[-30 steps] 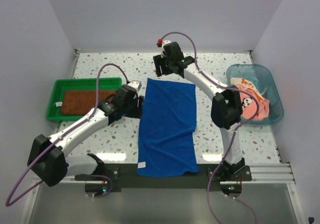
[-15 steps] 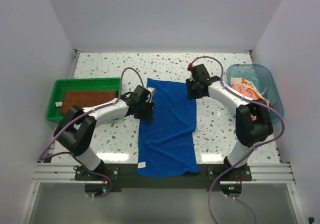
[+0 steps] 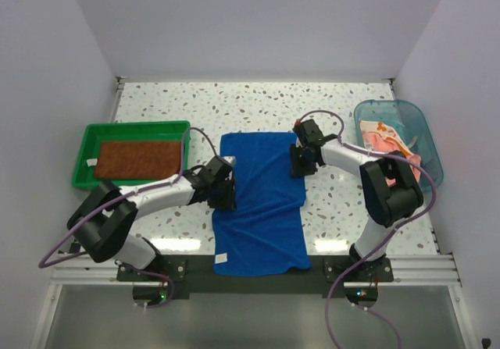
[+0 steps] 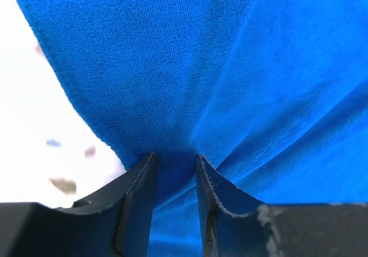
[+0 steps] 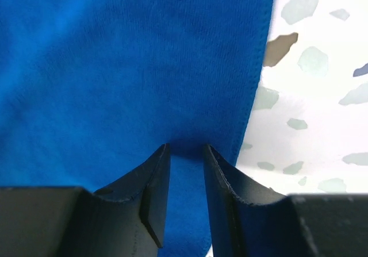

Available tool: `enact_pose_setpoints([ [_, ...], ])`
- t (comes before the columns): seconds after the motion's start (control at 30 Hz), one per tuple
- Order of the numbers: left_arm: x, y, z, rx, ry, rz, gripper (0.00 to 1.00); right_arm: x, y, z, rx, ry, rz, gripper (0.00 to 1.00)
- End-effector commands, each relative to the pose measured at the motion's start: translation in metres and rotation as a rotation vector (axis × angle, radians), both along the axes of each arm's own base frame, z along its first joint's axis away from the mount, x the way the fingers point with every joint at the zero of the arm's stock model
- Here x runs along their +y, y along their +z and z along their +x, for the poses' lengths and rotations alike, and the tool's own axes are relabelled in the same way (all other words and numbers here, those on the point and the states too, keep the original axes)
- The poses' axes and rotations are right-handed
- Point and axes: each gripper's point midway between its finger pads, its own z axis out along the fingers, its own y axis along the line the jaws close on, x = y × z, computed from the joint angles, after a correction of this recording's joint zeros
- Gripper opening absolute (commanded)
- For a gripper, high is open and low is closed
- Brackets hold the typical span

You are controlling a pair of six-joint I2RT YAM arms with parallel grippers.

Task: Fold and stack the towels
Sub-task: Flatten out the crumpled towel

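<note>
At the near edge of the table (image 3: pixel 351 216), the blue towel (image 3: pixel 262 208) is lying spread out at full length, its near end reaching the arms' mounting rail; no fold is showing in it yet. A little farther in, the left gripper (image 4: pixel 175 159) is at the towel's left edge, its fingers (image 4: pixel 138 199) a little apart with the cloth puckering into creases between them. Farther again, the right gripper (image 5: pixel 186 150) is at the right edge, its jaws narrowed on the blue cloth just inside the hem. Judging by these two grippers, the first fold of this towel is only beginning.

Off to the left, the rust-brown towel (image 3: pixel 138 159) is sitting flat in the green tray (image 3: pixel 137 126), seemingly the start of the stack. On the far right, crumpled towels (image 3: pixel 383 136) are waiting in the clear blue tub (image 3: pixel 426 126), unfolded. Most of the job is therefore remaining.
</note>
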Motion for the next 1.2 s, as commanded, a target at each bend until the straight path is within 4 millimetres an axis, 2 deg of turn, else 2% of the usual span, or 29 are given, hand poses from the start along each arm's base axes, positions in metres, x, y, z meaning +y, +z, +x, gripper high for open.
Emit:
enact_pose_setpoints([
  [0.0,0.023,-0.013,-0.042,0.125,0.09,0.065,0.4,0.007,-0.013,-0.022,0.052,-0.011,0.04,0.34],
  [0.1,0.029,-0.007,-0.055,0.143,0.106,0.075,0.44,-0.002,-0.018,-0.046,0.09,-0.015,0.033,0.35],
  [0.17,0.029,0.001,-0.053,0.129,0.116,0.067,0.49,-0.008,-0.02,-0.061,0.115,0.0,0.02,0.36],
  [0.23,0.029,0.014,-0.046,0.089,0.117,0.06,0.6,-0.008,-0.004,-0.063,0.084,0.016,0.034,0.37],
  [0.27,0.024,0.029,-0.029,0.034,0.125,0.049,0.63,-0.006,0.006,-0.056,0.05,0.029,0.043,0.37],
  [0.33,0.03,0.041,-0.005,-0.021,0.118,0.074,0.7,-0.004,0.024,-0.047,0.016,0.052,0.042,0.41],
  [0.37,0.023,0.061,0.016,-0.077,0.119,0.05,0.73,0.001,0.044,-0.028,-0.044,0.081,0.042,0.44],
  [0.43,0.038,0.068,0.05,-0.142,0.114,0.114,0.8,-0.007,0.052,-0.01,-0.078,0.079,-0.024,0.48],
  [0.47,0.035,0.086,0.072,-0.198,0.112,0.11,0.82,-0.004,0.064,0.005,-0.117,0.078,-0.02,0.49],
  [0.53,0.049,0.087,0.104,-0.239,0.08,0.192,0.84,-0.012,0.061,0.024,-0.116,0.039,-0.035,0.5],
  [0.6,0.048,0.097,0.139,-0.314,0.021,0.238,0.84,-0.011,0.069,0.045,-0.15,0.032,-0.032,0.53],
  [0.63,0.053,0.099,0.152,-0.335,0.019,0.255,0.84,-0.013,0.061,0.054,-0.139,0.035,-0.046,0.54],
  [0.67,0.052,0.108,0.167,-0.369,0.008,0.258,0.82,-0.013,0.07,0.068,-0.175,0.061,-0.061,0.54],
  [0.7,0.052,0.1,0.179,-0.382,-0.04,0.282,0.81,-0.014,0.07,0.074,-0.181,0.071,-0.072,0.54],
  [0.73,0.056,0.101,0.191,-0.397,-0.047,0.279,0.8,-0.018,0.068,0.082,-0.179,0.077,-0.078,0.54],
  [0.77,0.057,0.099,0.199,-0.405,-0.063,0.277,0.78,-0.017,0.068,0.094,-0.189,0.097,-0.081,0.54],
  [0.8,0.059,0.087,0.206,-0.389,-0.105,0.293,0.77,-0.02,0.068,0.1,-0.188,0.097,-0.079,0.53],
  [0.87,0.06,0.084,0.22,-0.391,-0.137,0.278,0.75,-0.026,0.074,0.114,-0.209,0.115,-0.093,0.52],
  [0.9,0.06,0.073,0.225,-0.379,-0.159,0.286,0.73,-0.028,0.066,0.118,-0.195,0.124,-0.104,0.5],
  [0.97,0.06,0.071,0.236,-0.39,-0.202,0.287,0.7,-0.029,0.064,0.123,-0.181,0.167,-0.104,0.49],
  [1.0,0.061,0.06,0.239,-0.373,-0.224,0.303,0.68,-0.031,0.057,0.123,-0.161,0.171,-0.104,0.48],
  [1.07,0.059,0.053,0.248,-0.364,-0.234,0.308,0.63,-0.029,0.055,0.129,-0.159,0.182,-0.093,0.46],
  [1.13,0.058,0.052,0.255,-0.357,-0.236,0.305,0.62,-0.028,0.046,0.131,-0.134,0.184,-0.095,0.46],
  [1.17,0.058,0.045,0.256,-0.342,-0.239,0.306,0.62,-0.026,0.047,0.134,-0.138,0.186,-0.089,0.45],
])
